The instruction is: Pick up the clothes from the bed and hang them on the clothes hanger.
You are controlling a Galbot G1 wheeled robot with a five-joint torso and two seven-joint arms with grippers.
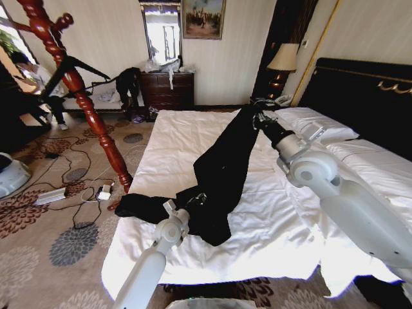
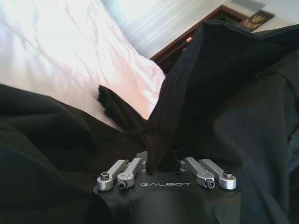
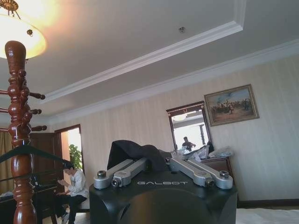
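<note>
From the head camera you see the black coat [image 1: 222, 170] stretched in a long diagonal band across the bed [image 1: 270, 225], one end lifted off the white duvet [image 1: 193, 138] by the right gripper [image 1: 261, 116] near the pillows [image 1: 315, 125], the other end draped over the near left edge where the left gripper [image 1: 193, 201] sits in the cloth. The coat stand [image 1: 77, 90] rises beside the bed on the patterned carpet [image 1: 45, 238], its glossy red-brown post turned in rounded bulges. Your left wrist view adds what the head view cannot: the left gripper [image 2: 163, 164] has soft matte folds of the coat [image 2: 224, 112] pulled in between its metal links, closing on the cloth, with the smooth, faintly creased duvet [image 2: 70, 51] bright behind it. Your right wrist view looks up toward the ceiling, with the right gripper [image 3: 159, 163] pinching a dark bunch of the coat [image 3: 133, 151] between its fingers, and it shows the top of the coat stand [image 3: 18, 121] with short knobbed pegs, plus a framed painting [image 3: 231, 105] and a mirror [image 3: 189, 128] on the striped wall.
</note>
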